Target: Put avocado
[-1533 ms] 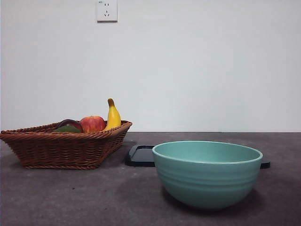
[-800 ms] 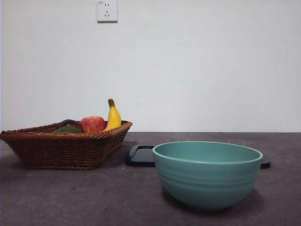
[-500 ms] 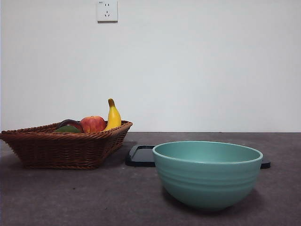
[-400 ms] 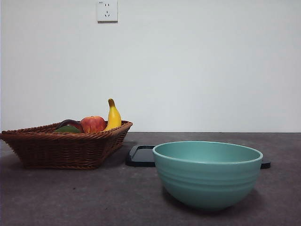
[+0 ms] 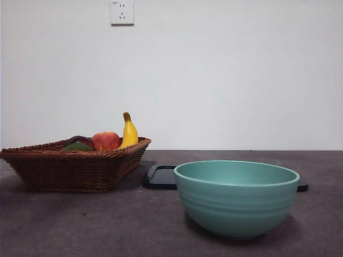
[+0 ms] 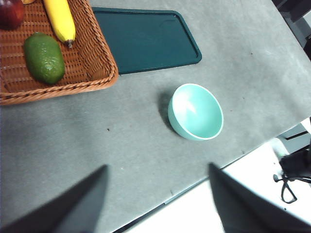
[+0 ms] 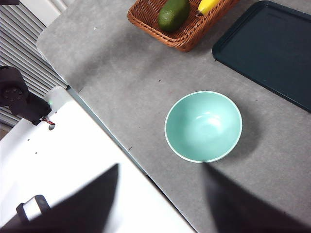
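Avocado [image 6: 44,58] lying in wicker basket [image 6: 95,58] beside banana [image 6: 60,19], teal bowl [image 6: 196,112] apart on worktop [image 6: 97,145], left end effector [image 6: 158,201] and right end effector [image 7: 160,199] both spread wide, high above, holding nothing

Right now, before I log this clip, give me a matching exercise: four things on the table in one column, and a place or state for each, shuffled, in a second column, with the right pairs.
Things:
1. avocado
2. banana
3. teal bowl
4. dark tray

Places or states:
A. flat on the table, beside the wicker basket, nothing on it
B. lying in the basket, near its front rim
C. standing on the table, nothing in it
D. in the basket, stem end propped up against its rim

Pairs: 1-B, 2-D, 3-C, 4-A
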